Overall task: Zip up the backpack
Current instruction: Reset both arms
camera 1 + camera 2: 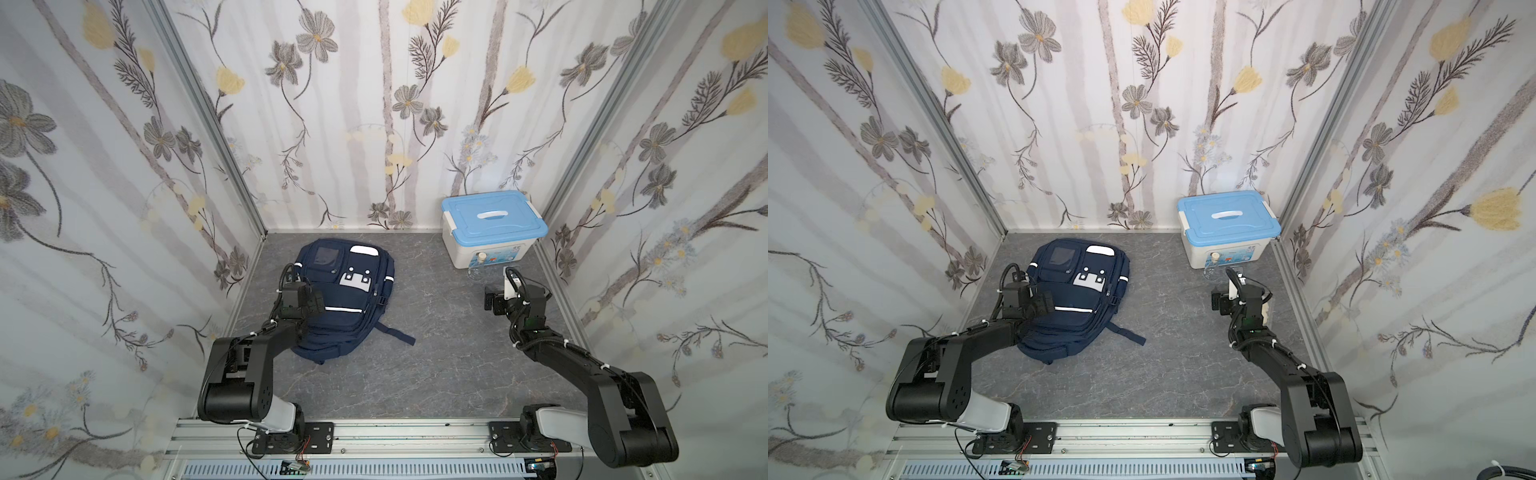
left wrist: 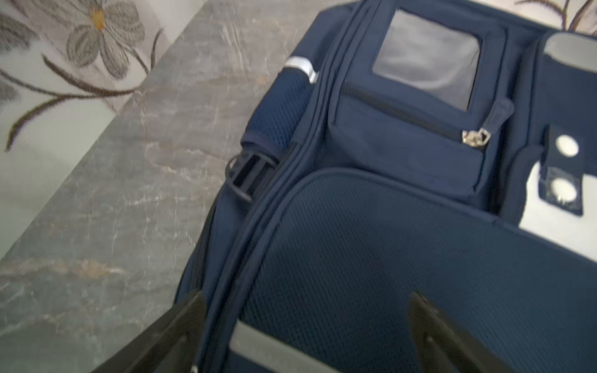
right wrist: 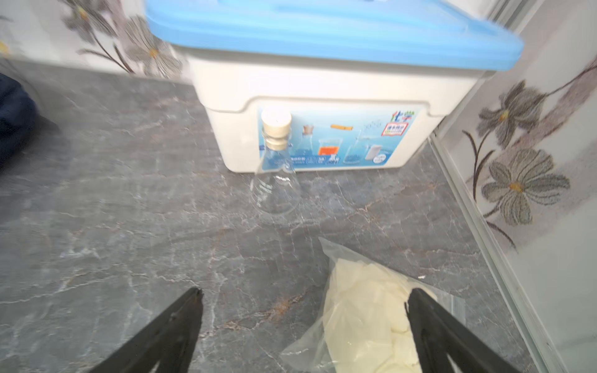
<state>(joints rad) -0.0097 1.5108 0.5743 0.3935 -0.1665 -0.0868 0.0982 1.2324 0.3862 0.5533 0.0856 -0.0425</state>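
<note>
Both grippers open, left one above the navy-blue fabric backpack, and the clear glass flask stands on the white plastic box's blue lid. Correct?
No: the clear glass flask stands on the grey tabletop in front of the white plastic box, not on its blue lid, as the right wrist view shows. Rest holds.

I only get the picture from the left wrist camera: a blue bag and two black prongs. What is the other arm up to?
Observer: The right arm hovers away from the backpack, its fingers open and empty.
Operator: Is anything else on the table?
Observer: A white box with a blue lid stands in the far corner on the robot's right.
Operator: Anything near it?
Observer: A corked glass flask stands upright just in front of it.
</note>
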